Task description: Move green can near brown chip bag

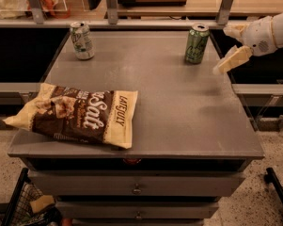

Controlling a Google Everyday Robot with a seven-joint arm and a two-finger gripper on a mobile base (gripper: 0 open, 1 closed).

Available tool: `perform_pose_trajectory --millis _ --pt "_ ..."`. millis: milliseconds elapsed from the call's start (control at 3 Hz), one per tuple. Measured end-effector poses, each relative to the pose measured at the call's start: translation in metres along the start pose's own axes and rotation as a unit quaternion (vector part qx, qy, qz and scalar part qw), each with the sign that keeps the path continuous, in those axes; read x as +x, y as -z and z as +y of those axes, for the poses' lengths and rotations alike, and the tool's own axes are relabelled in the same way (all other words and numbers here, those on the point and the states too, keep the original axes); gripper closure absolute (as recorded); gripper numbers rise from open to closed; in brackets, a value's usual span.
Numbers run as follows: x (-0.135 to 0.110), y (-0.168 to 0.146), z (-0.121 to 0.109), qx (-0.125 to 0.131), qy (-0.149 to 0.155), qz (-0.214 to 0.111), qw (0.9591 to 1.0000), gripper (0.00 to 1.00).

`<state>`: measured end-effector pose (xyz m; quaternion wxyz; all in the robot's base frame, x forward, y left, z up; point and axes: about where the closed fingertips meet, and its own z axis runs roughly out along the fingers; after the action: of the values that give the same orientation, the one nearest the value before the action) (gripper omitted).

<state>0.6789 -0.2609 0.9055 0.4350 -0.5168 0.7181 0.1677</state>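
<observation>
The green can (196, 44) stands upright at the far right of the grey table top (178, 112). The brown chip bag (80, 114) with white "Salt" lettering lies flat at the table's front left, far from the can. My gripper (228, 46) comes in from the right edge, just to the right of the green can and a little above the table. Its cream fingers (231, 60) stand apart, open and empty, not touching the can.
A paler white-silver can (82, 40) stands upright at the far left of the table. A rail with metal posts (224, 4) runs behind the table. Drawers (137, 188) sit below the top. A wire basket (23, 206) is on the floor at lower left.
</observation>
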Motion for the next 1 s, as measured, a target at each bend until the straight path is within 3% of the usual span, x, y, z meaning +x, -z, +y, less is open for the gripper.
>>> perform_pose_trajectory --millis 1000 --pt "-0.01 -0.054 -0.024 0.07 -0.047 -0.047 0.9953 0.0"
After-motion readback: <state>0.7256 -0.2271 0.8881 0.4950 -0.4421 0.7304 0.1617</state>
